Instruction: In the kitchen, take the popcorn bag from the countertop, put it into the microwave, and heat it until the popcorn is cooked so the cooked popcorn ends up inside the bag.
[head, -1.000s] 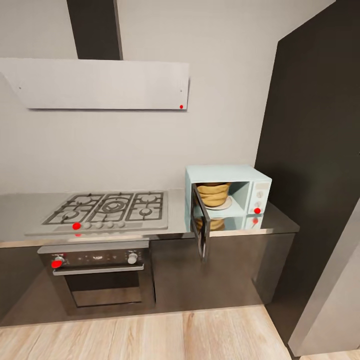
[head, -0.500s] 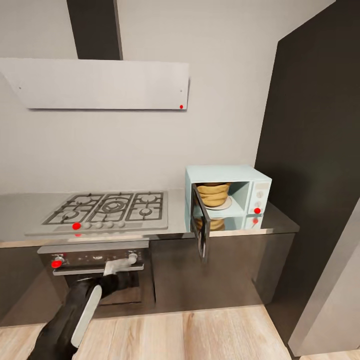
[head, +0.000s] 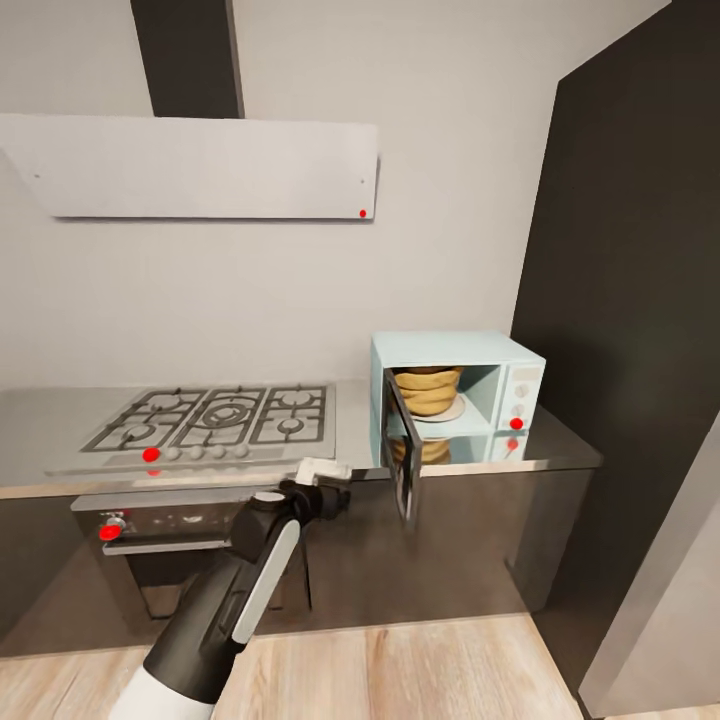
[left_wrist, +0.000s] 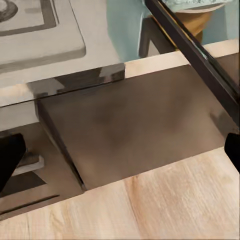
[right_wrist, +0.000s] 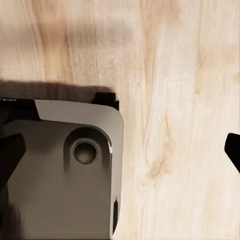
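Head view: the popcorn bag (head: 427, 390), a squat orange-tan sack of wrinkled, bulging folds, stands upright inside the microwave (head: 458, 384), its rolled rim uppermost and its breadth running left to right. It rests on a pale round plate (head: 452, 408) in the cavity. The microwave is a small mint-blue box at the right end of the tabletop (head: 55, 440); its dark glass door (head: 403, 464) is swung wide open toward the near side, edge-on to the camera. Its white side panel carries two knobs and a red dot; no writing can be read. The glossy grey slab mirrors the bag and the microwave front. To the left lies the steel gas hob (head: 218, 418) with dark grates, and beneath it the steel-fronted oven (head: 195, 520). A flat white hood (head: 200, 166) hangs on the pale wall above. The left gripper (head: 328, 480) is raised before the tabletop's near edge, left of the open door, holding nothing. Left wrist view: its dark fingers (left_wrist: 10, 160) sit at opposite borders, spread wide. Right wrist view: the right gripper's fingers (right_wrist: 10, 155) are likewise wide apart and empty, above pale wood floor (right_wrist: 170, 75) and a grey part of the robot's base (right_wrist: 70, 175).
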